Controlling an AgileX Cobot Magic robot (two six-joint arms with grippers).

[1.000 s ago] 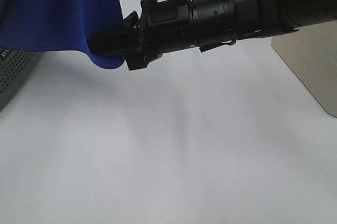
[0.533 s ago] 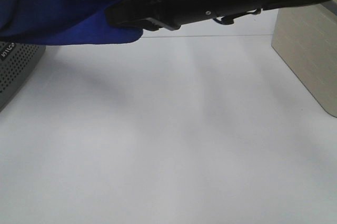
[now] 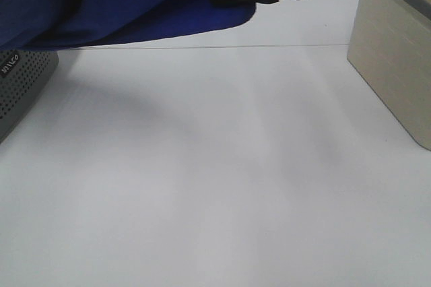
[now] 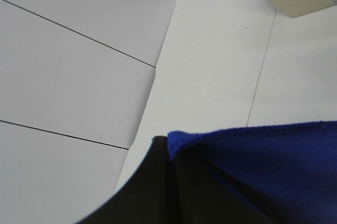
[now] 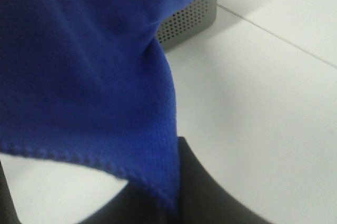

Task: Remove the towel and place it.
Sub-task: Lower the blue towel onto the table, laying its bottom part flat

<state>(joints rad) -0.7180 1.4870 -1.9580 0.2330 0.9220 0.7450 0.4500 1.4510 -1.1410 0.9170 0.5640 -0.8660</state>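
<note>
1. Surface: table (image 3: 215,193), white, is filling the exterior high view from centre down to 6 o'clock. Its bare middle is looking like the fitting place to lay the cloth flat, between the two containers.
2. Cloth: towel (image 3: 135,4), royal blue, is hanging aloft at 11 o'clock of that view, off the table and slung between both arms. Its lower hem is sagging across the basket's top edge as seen from above; whether the two are touching cannot be told. Both held ends are probably needing equal height and light tension, so that the belly is not dragging.
3. Container: beige box (image 3: 394,58) is standing at 3 o'clock, well apart from the towel. The cloth's travel is best staying short of it.
4. Container: grey basket (image 3: 20,85), perforated, is sitting at 9 o'clock, partly under the hanging cloth. The trailing hem is at risk of catching its rim, so lifting it clear before any sideways move is seeming prudent.
5. Tool: right gripper (image 5: 174,200) is clenching the towel's stitched edge, its arm entering at 1 o'clock.
6. Tool: left gripper (image 4: 171,155) is pinching a towel edge likewise. Releasing both together, once the cloth is resting, is appearing soundest.
</note>
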